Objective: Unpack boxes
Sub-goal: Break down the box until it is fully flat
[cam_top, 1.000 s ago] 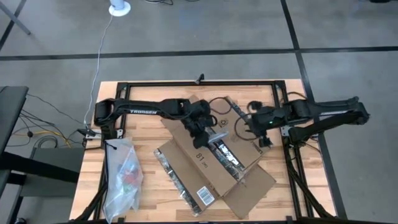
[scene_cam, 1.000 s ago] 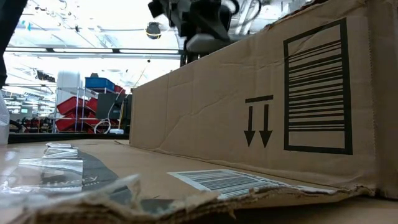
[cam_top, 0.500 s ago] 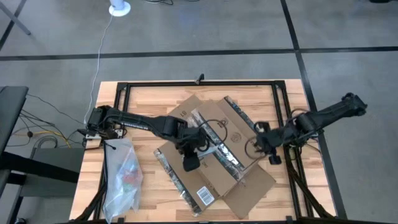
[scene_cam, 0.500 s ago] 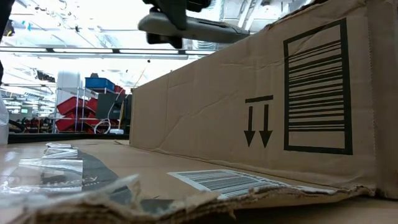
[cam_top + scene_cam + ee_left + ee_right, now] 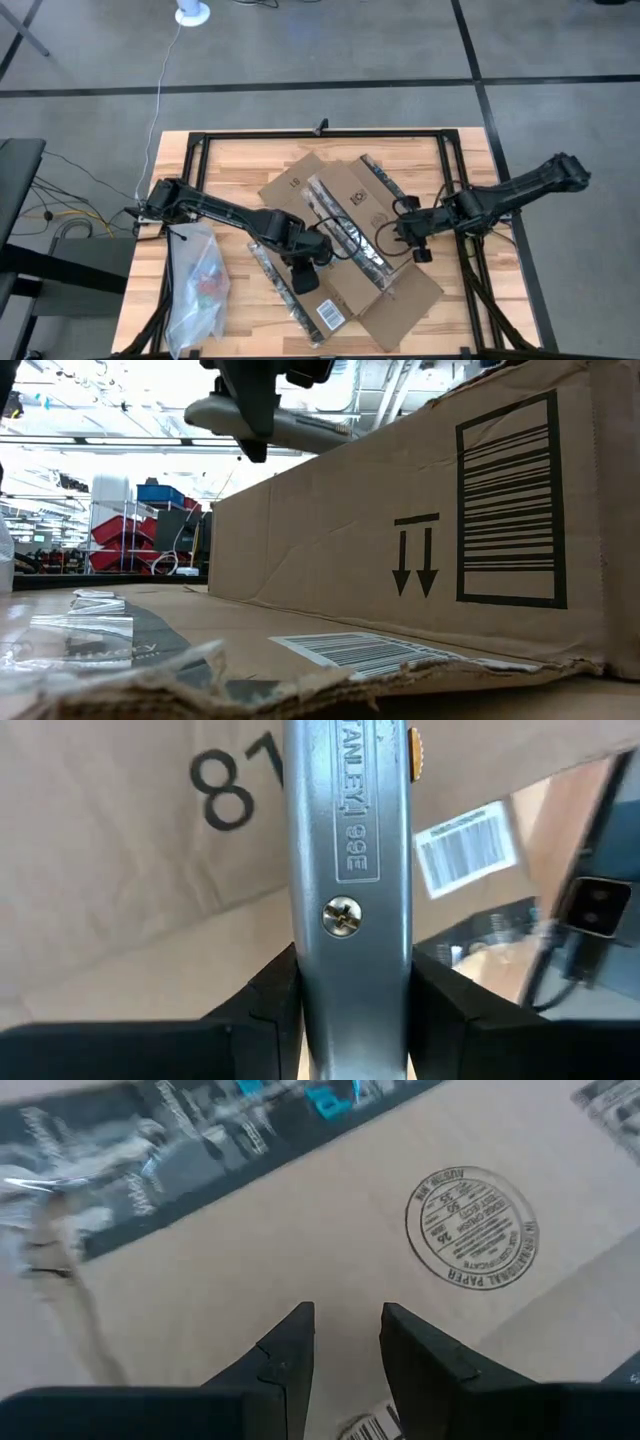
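**A:** Where the tabletop point(image 5: 225, 165) carries stock, what is item one?

**B:** Cardboard box point(image 5: 345, 235), brown corrugated, lying across the middle of the tabletop and reaching toward its near edge, flaps spread flat. Dark printed tape strip point(image 5: 350, 222) along the top; "81" print point(image 5: 235, 785); white barcode label point(image 5: 330, 316) at the flap by the near edge. Round stamp point(image 5: 472, 1227) on the top panel.

**A:** Left gripper?

**B:** Left gripper point(image 5: 302, 272), above the box's left part, toward the near edge. Fingers point(image 5: 275, 995) clamped on a silver utility knife point(image 5: 350, 870), marked Stanley 99E, its body upright between them.

**A:** Right gripper?

**B:** Right gripper point(image 5: 408, 228), over the box's right side, near the tabletop's right edge. Fingers point(image 5: 290, 1350) a narrow gap apart, nothing between them, just above the cardboard.

**A:** Other stock?

**B:** Clear plastic bag point(image 5: 198, 285), at the near left corner, apart from the box, small coloured contents inside.
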`<state>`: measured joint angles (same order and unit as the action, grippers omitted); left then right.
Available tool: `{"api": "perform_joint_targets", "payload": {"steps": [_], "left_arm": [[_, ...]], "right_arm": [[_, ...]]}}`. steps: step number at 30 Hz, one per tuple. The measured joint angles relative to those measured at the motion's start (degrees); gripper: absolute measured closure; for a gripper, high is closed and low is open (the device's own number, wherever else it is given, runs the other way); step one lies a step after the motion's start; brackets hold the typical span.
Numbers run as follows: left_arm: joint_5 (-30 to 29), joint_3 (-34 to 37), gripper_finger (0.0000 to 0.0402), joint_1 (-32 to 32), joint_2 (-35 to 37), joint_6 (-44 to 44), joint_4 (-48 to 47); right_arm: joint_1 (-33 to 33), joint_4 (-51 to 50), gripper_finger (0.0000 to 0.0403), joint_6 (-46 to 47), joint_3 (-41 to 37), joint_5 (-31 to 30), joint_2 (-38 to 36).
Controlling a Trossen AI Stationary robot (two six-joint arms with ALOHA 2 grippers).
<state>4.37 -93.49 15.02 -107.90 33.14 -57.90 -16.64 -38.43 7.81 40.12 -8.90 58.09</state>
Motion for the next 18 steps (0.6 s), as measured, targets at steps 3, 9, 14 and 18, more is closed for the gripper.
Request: {"api": "perform_joint_targets", "payload": {"steps": [3, 9, 14, 18], "left_arm": [[-3.44, 0.04, 0.0295, -1.22, -0.28, -2.61, -2.03], [-7.12, 0.02, 0.0295, -6.64, -0.88, -7.78, -6.52], [-6.21, -0.13, 0.0295, -11.22, -1.69, -13.90, -6.89], [-6.98, -0.13, 0.0295, -15.40, -1.72, -17.90, -6.66]], "right_arm": [[-0.32, 0.39, 0.0301, 2.90, -0.07, 0.65, 0.73], [-4.36, 0.82, 0.0301, 12.11, 0.00, 1.98, 1.92], [-8.52, 2.66, 0.0301, 20.04, 0.08, 1.89, 3.09], [-11.83, 6.54, 0.0301, 22.16, -0.05, 2.47, 3.17]]}}
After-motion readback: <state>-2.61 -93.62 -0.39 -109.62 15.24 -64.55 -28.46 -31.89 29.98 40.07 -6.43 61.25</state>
